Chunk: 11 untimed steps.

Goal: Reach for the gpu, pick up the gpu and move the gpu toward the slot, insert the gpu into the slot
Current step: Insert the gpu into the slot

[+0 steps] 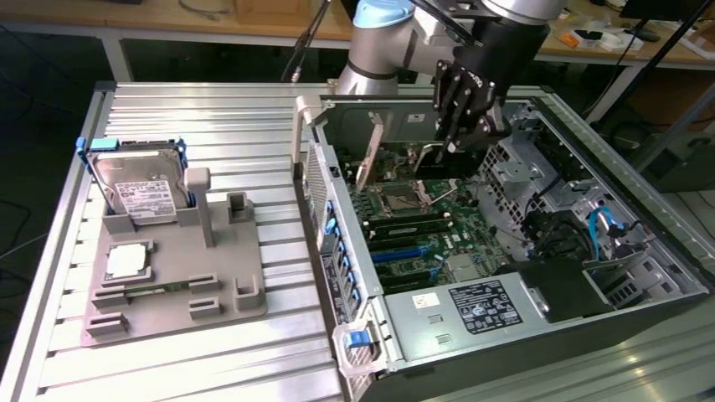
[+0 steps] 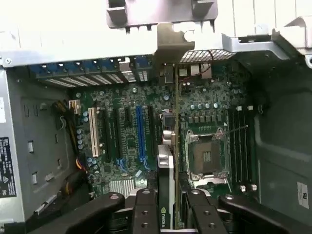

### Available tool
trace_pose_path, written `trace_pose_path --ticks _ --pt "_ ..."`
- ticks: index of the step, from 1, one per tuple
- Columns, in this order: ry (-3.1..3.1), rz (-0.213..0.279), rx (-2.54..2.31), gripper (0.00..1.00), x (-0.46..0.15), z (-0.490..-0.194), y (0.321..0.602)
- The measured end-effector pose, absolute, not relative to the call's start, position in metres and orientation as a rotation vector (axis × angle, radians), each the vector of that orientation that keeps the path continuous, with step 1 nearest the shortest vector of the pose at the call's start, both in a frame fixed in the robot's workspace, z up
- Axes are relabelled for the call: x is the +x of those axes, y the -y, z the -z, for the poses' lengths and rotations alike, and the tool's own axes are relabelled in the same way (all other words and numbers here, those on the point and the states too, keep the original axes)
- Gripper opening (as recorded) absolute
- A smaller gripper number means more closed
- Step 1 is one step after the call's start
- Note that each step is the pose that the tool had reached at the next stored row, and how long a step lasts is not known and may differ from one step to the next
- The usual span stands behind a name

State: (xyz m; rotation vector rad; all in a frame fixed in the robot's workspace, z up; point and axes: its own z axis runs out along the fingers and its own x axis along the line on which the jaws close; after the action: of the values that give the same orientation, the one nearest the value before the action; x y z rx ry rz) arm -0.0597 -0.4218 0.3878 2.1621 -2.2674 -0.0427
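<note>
My gripper (image 1: 451, 153) hangs inside the open computer case, shut on the gpu (image 2: 166, 161). The gpu is a thin dark card held on edge above the green motherboard (image 2: 214, 97). Its silvery end bracket (image 1: 367, 157) points toward the case's rear wall, but the bracket (image 2: 168, 44) is still short of the rear opening. In the wrist view my black fingers (image 2: 144, 204) clamp the card from both sides. The slot (image 2: 140, 131), a long bright-blue strip, lies beside the card's line, a short way off toward the white connector. The slot (image 1: 403, 252) sits below and nearer than the gripper in the exterior view.
A silver processor socket (image 2: 204, 156) and black memory strips (image 2: 239, 141) lie on the card's other side. A white connector (image 2: 92, 131) runs beyond the slot. On the exterior view's left, a grey fixture (image 1: 223, 293) holds the hard drive (image 1: 140, 188) and processor chip (image 1: 126, 261). The power supply (image 1: 480, 306) sits at the case's near end.
</note>
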Motion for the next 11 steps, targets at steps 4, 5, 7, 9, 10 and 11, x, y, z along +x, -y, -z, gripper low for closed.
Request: trace_pose_path --ticks 4,5,7,9,10,11 --pt "2.06 0.039 2.356 0.27 -0.058 -0.377 0.422" --pt "2.055 0.035 2.36 0.27 -0.057 -0.376 0.422" --pt "2.058 0.025 2.364 0.27 -0.057 -0.375 0.422" --pt "2.062 0.011 2.368 0.27 -0.058 -0.374 0.422" --pt "2.063 0.007 2.37 0.27 -0.057 -0.373 0.422" --pt "2.064 0.004 2.371 0.27 -0.057 -0.372 0.423"
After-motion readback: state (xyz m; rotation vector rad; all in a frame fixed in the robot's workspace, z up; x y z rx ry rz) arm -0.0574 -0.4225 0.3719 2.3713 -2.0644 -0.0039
